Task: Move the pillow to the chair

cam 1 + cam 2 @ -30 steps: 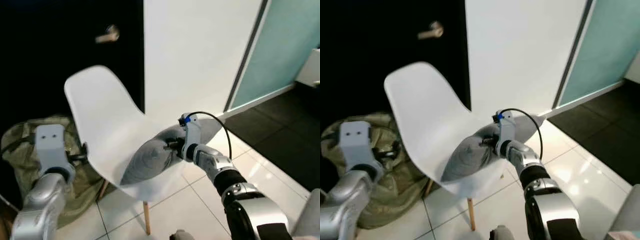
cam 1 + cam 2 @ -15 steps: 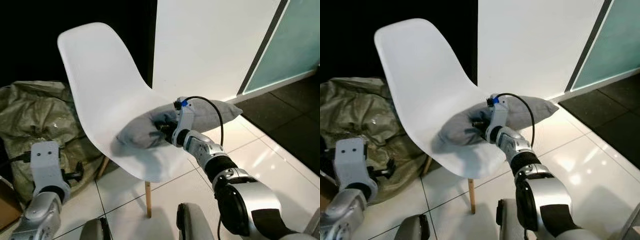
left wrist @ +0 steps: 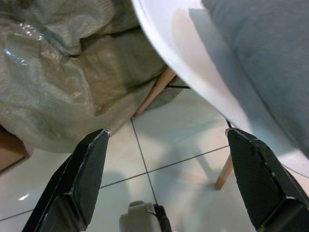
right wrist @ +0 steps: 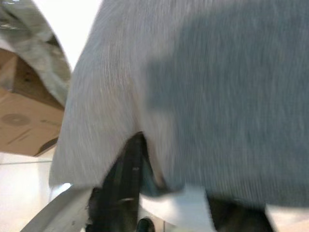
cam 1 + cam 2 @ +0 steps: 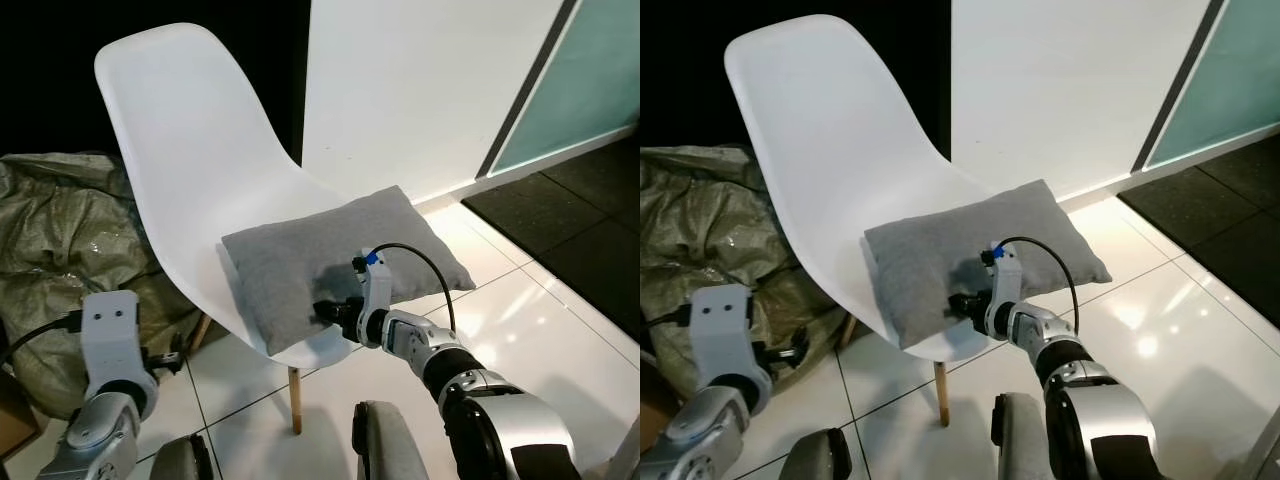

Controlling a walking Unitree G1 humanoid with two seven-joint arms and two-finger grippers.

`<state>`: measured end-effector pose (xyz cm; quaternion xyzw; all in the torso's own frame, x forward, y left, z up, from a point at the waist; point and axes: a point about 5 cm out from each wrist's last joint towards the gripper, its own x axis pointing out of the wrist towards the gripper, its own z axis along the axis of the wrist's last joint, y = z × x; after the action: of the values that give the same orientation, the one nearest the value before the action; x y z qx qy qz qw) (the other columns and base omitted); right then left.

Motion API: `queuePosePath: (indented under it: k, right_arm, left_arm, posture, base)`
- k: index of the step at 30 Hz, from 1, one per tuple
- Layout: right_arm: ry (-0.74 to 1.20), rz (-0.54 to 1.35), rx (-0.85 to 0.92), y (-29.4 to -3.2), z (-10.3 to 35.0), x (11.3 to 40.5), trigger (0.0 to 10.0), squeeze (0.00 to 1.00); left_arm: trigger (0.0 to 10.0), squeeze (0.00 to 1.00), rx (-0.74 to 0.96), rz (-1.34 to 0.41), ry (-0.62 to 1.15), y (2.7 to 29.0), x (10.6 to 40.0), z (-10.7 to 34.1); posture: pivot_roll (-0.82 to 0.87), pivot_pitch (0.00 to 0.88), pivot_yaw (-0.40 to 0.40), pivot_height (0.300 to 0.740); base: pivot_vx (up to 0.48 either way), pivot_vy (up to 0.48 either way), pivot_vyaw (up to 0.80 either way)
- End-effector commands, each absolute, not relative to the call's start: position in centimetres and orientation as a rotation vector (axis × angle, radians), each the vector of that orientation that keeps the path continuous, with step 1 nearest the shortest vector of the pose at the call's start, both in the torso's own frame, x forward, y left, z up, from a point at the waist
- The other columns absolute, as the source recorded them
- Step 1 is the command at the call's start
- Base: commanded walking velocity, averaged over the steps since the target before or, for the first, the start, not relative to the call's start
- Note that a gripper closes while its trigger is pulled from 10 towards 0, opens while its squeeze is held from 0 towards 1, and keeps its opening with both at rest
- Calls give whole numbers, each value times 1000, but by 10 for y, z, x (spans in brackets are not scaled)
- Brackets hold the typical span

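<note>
Right eye view: right end effector (image 5: 962,303) pinches the grey pillow (image 5: 980,252) lying on the white chair (image 5: 840,170); left end effector (image 3: 169,188) fingers stay apart.

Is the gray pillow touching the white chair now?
Touching. The left eye view shows the pillow lying flat on the chair seat, one corner overhanging the edge.

Left gripper (image 3: 169,179) spread wide over tiled floor (image 3: 178,145), beside chair (image 3: 193,53)
</note>
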<state>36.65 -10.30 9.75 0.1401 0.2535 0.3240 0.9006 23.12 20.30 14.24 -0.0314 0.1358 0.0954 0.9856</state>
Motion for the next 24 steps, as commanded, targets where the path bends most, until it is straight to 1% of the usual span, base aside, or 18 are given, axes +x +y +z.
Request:
queuePosePath:
  k: [1, 2, 4, 5, 7, 8, 10, 11, 12, 14, 15, 16, 17, 18, 19, 20, 23, 24]
  right_arm:
    - [525, 696, 295, -102, 101, 367, 10000, 1000]
    - [536, 749, 293, -102, 102, 366, 10000, 1000]
    - [543, 774, 292, -101, 102, 365, 10000, 1000]
    - [573, 817, 263, -103, 99, 361, 10000, 1000]
    - [573, 817, 263, -103, 99, 361, 10000, 1000]
    - [621, 861, 207, -110, 93, 356, 10000, 1000]
    - [686, 791, 122, -143, 86, 353, 10000, 1000]
    - [686, 791, 122, -143, 86, 353, 10000, 1000]
    - [660, 588, 176, -186, 92, 356, 10000, 1000]
    - [660, 588, 176, -186, 92, 356, 10000, 1000]
    - [647, 530, 220, -201, 94, 355, 10000, 1000]
    - [644, 519, 259, -210, 94, 352, 10000, 1000]
    - [644, 519, 259, -210, 94, 352, 10000, 1000]
    - [645, 547, 315, -214, 93, 347, 10000, 1000]
    - [645, 547, 315, -214, 93, 347, 10000, 1000]
    - [592, 699, 470, -204, 96, 326, 10000, 1000]
    - [579, 748, 504, -199, 98, 318, 10000, 1000]
    - [562, 797, 486, -193, 98, 306, 10000, 0]
  left_arm:
    - [10000, 0, -69, 187, 289, 201, 230, 140]
    - [10000, 0, -70, 186, 287, 200, 232, 141]
    - [10000, 0, -70, 185, 285, 200, 233, 141]
    - [10000, 0, -71, 185, 284, 199, 234, 141]
    - [10000, 0, -71, 185, 284, 199, 234, 141]
    - [10000, 0, -72, 184, 281, 199, 236, 142]
    - [10000, 0, -75, 184, 276, 199, 238, 142]
    - [10000, 0, -75, 184, 276, 199, 238, 142]
    - [10000, 0, -77, 185, 276, 200, 240, 141]
    - [10000, 0, -77, 185, 276, 200, 240, 141]
    - [10000, 0, -78, 185, 276, 200, 241, 140]
    - [10000, 0, -77, 183, 276, 200, 242, 140]
    - [10000, 0, -77, 183, 276, 200, 242, 140]
    - [10000, 0, -75, 182, 276, 201, 244, 139]
    - [10000, 0, -75, 182, 276, 201, 244, 139]
    - [10000, 0, -66, 189, 275, 207, 242, 138]
    - [10000, 0, -64, 191, 275, 208, 241, 138]
    - [10000, 0, -58, 196, 276, 212, 240, 138]
  posture:
    - [-57, 204, -71, 520]
    - [-63, 195, -69, 520]
    - [-63, 195, -69, 520]
    - [-68, 188, -68, 520]
    - [-68, 188, -68, 520]
    - [-72, 182, -70, 520]
    - [-87, 172, -71, 520]
    - [-87, 172, -71, 520]
    - [-110, 161, -71, 520]
    - [-110, 161, -71, 520]
    - [-112, 159, -71, 520]
    - [-114, 152, -74, 520]
    - [-114, 152, -74, 520]
    - [-117, 148, -73, 520]
    - [-117, 148, -73, 520]
    - [-126, 139, -66, 520]
    - [-126, 139, -66, 520]
    - [-127, 133, -58, 520]
  base:
    - [0, 0, 0]
    - [0, 0, 0]
    - [0, 0, 0]
    - [0, 0, 0]
    - [0, 0, 0]
    - [0, 0, 0]
    - [0, 0, 0]
    - [0, 0, 0]
    - [0, 0, 0]
    - [0, 0, 0]
    - [0, 0, 0]
    - [0, 0, 0]
    - [0, 0, 0]
    - [0, 0, 0]
    - [0, 0, 0]
    - [0, 0, 0]
    - [0, 0, 0]
    - [0, 0, 0]
